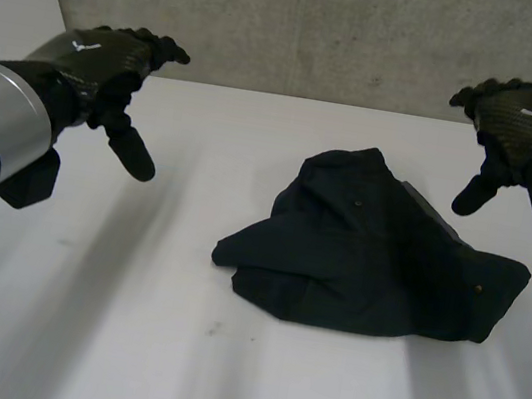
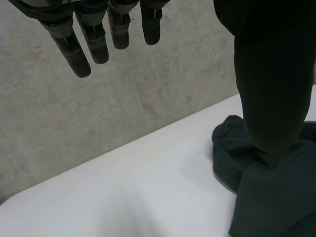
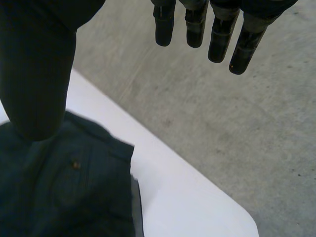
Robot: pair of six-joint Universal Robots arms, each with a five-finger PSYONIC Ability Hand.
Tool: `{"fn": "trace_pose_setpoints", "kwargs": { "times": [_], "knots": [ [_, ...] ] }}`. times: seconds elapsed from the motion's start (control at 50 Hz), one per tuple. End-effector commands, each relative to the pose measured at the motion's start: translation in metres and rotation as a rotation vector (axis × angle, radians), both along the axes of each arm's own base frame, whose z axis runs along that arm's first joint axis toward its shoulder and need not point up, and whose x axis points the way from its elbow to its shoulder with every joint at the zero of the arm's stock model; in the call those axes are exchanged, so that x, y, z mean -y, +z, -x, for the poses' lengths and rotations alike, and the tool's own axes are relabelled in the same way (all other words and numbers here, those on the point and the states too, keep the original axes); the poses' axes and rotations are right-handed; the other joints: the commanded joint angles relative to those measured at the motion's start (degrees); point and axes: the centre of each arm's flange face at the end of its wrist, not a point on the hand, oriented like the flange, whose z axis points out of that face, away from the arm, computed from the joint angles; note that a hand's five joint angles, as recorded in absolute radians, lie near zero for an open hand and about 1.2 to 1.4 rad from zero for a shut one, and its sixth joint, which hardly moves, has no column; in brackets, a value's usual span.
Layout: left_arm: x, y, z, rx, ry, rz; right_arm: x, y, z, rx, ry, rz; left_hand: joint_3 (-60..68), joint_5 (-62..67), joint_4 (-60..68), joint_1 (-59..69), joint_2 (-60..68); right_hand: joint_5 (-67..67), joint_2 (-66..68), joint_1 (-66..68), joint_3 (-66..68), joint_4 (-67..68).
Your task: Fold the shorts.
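Dark navy shorts [image 1: 369,251] lie crumpled in a loose heap on the white table [image 1: 122,339], right of the middle. My left hand [image 1: 115,64] hovers above the table's left side, well clear of the cloth, its fingers [image 2: 98,44] straight and holding nothing. My right hand [image 1: 522,119] hangs in the air just beyond the heap's far right side, fingers [image 3: 217,39] straight and empty. In the left wrist view the shorts [image 2: 266,197] lie below the thumb. In the right wrist view the shorts [image 3: 64,187] show a small button under the thumb.
A grey concrete wall [image 1: 324,26] runs behind the table's far edge. Bare white tabletop stretches left of the shorts and toward the near edge.
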Motion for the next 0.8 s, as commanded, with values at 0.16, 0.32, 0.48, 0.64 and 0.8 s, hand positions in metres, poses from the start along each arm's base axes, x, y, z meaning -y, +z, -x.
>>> {"fn": "trace_pose_setpoints", "kwargs": {
  "times": [0.16, 0.32, 0.48, 0.64, 0.8],
  "knots": [
    [-0.016, -0.087, 0.055, 0.106, -0.183, -0.078, -0.014, -0.071, 0.008, -0.448, 0.11, -0.22, -1.59, -2.45, -1.48, 0.95, 0.46, -3.17, -1.67, 0.13, -1.15, -3.53],
    [-0.031, -0.147, 0.1, 0.139, -0.307, -0.086, 0.016, -0.117, 0.05, -0.444, 0.113, -0.28, 0.76, -0.09, 0.88, 3.3, 2.81, -3.17, -1.67, 0.13, -1.15, -3.53],
    [-0.032, -0.19, 0.123, 0.182, -0.355, -0.116, 0.028, -0.151, 0.064, -0.389, 0.194, -0.276, 5.46, 4.61, 5.58, 8.0, 7.51, 4.64, 6.14, 7.94, 6.66, 4.28],
    [-0.022, -0.204, 0.135, 0.197, -0.323, -0.109, 0.041, -0.177, 0.073, -0.373, 0.176, -0.278, 16.39, 15.54, 16.51, 18.93, 18.44, 26.25, 27.76, 29.56, 28.28, 25.9],
    [-0.019, -0.219, 0.139, 0.221, -0.325, -0.118, 0.051, -0.178, 0.071, -0.376, 0.169, -0.2, 66.3, 65.45, 66.42, 68.84, 68.35, 66.83, 68.33, 70.13, 68.85, 66.47]
  ]
}}
